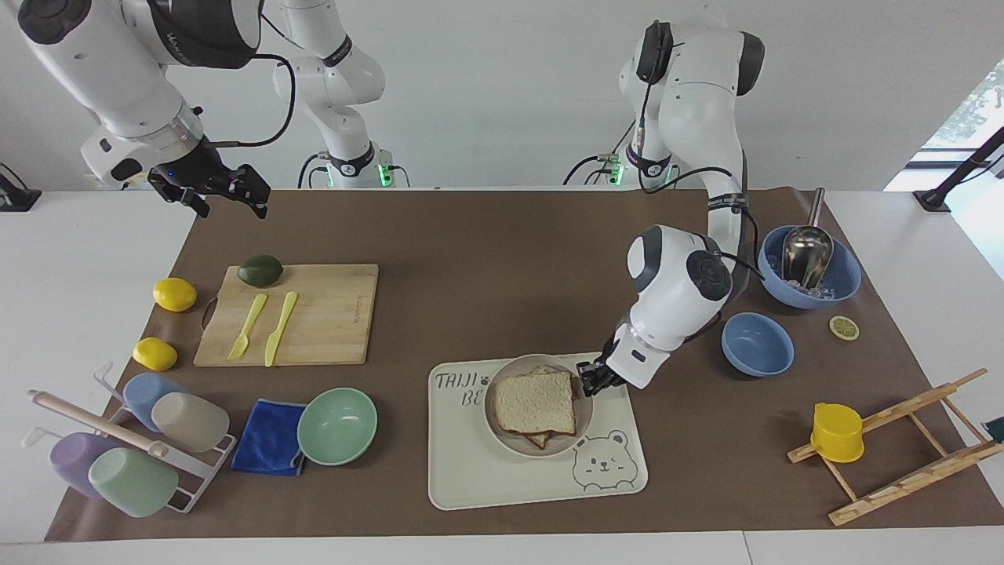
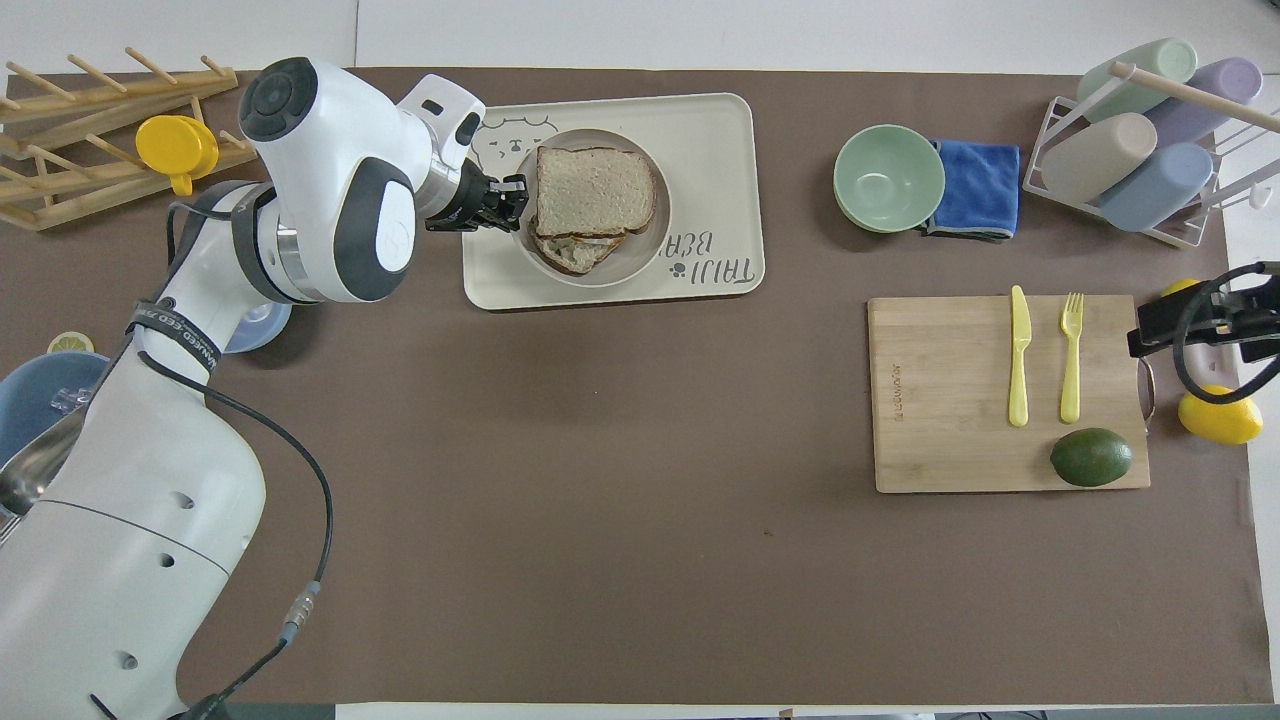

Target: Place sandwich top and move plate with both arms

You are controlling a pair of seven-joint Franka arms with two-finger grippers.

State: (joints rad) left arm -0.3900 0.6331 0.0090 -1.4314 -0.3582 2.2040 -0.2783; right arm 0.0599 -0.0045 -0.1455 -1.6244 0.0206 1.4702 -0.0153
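The sandwich top lies on a lower slice on the round beige plate. The plate is over the middle of the cream bear tray; I cannot tell whether it rests on it. My left gripper is shut on the plate's rim, at the side toward the left arm's end of the table. In the overhead view, the left gripper grips the plate beside the sandwich top. My right gripper waits open and empty in the air over the mat's side, near the cutting board.
A cutting board holds an avocado, a yellow fork and a yellow knife. A mint green bowl and a blue cloth lie beside the tray. Two blue bowls stand near the left arm. A cup rack and a wooden rack stand at the table's ends.
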